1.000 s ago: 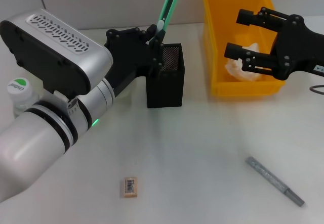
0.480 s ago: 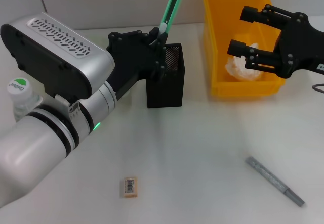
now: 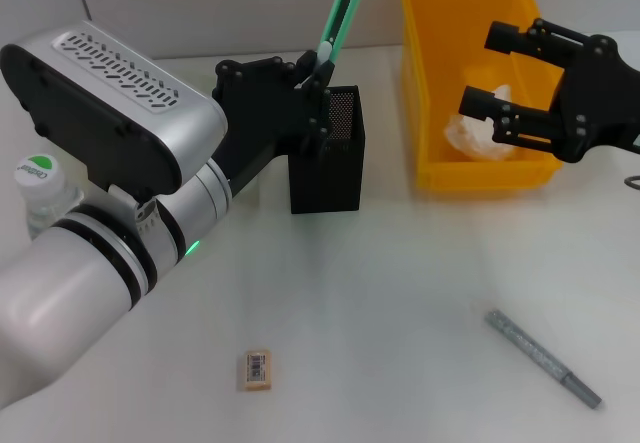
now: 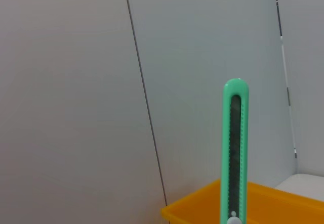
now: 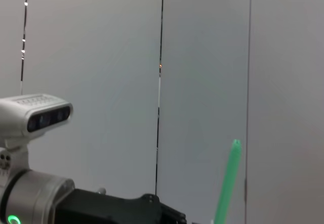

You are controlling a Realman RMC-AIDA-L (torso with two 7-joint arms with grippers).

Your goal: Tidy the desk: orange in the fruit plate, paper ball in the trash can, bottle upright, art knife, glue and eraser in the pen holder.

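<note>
Landmark for all placings: the pen holder (image 3: pixel 327 150), black mesh cup, upright near the middle of the desk.

Progress, as judged from how things lie:
- Paper ball (image 3: pixel 476 129) lies inside the trash can (image 3: pixel 437 73), the yellow bin just beside the pen holder on the robot's right. That item looks done.
- Bottle (image 3: pixel 40 190) stands upright, cap up, well off to the pen holder's left and half hidden behind the left arm. Looks done.
- Art knife (image 3: pixel 340 8) in hand now: left gripper (image 3: pixel 316 83) is pinched onto its white lower end, with the mint-green body rising steeply above the cup, leaning toward the bin. The fingers hide the exact spot of the tip, so I cannot say whether it is inside yet.
- Glue (image 3: pixel 543 357) lies flat on the desk, well apart from the holder, toward the robot and to the right. Not yet done.
- Eraser (image 3: pixel 257 370) lies flat, label up, well apart from the holder, nearer the robot. Not yet done.
- Orange and fruit plate: neither in view; status unknown.

Containers: pen holder interior is dark mesh, and nothing can be made out in it. Trash can holds only the paper ball, as far as can be seen.

Right gripper (image 3: pixel 500 76) hovers over the trash can's right side, fingers spread wide, holding nothing.
</note>
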